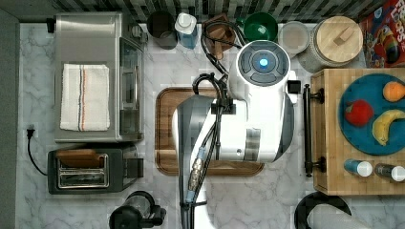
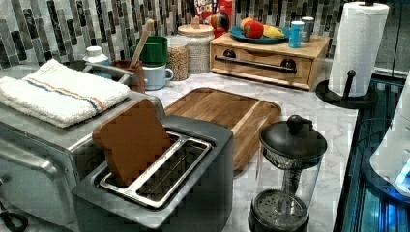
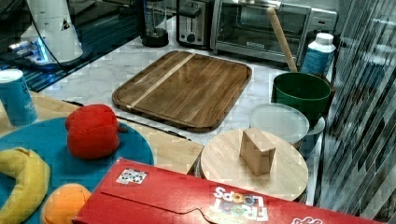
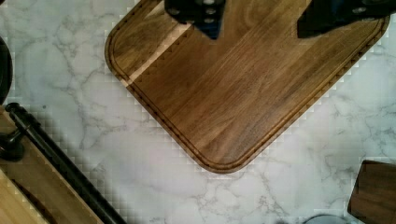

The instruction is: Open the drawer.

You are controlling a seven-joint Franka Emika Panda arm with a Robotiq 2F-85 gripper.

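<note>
Top view: white Franka arm hung over the dark walnut tray w/ rounded corners at desk centre. The light wooden box drawer sat at 3 o'clock, under a butcher-block top; its long black bar handle faced the arm. Drawer looked fully closed, handle untouched. Teal plate w/ fruit rested on the block top, so any pull should be level, I'd judge.

Left view: drawer at 1 o'clock, far back on the white marble desk. Bar handle ran across the front on two round standoffs, leaving a gap behind for fingers. White paper towel roll stood just beside it, at about 2 o'clock.

Right view: walnut tray lay flat, smooth grain, one pale stripe, bare.

Wrist view: gripper hovered above the tray, its two dark fingers spread wide, holding nothing. Handle showed at 8 o'clock, well apart from the gripper. Probably approach stage only; reach toward the bar was yet to come.
</note>
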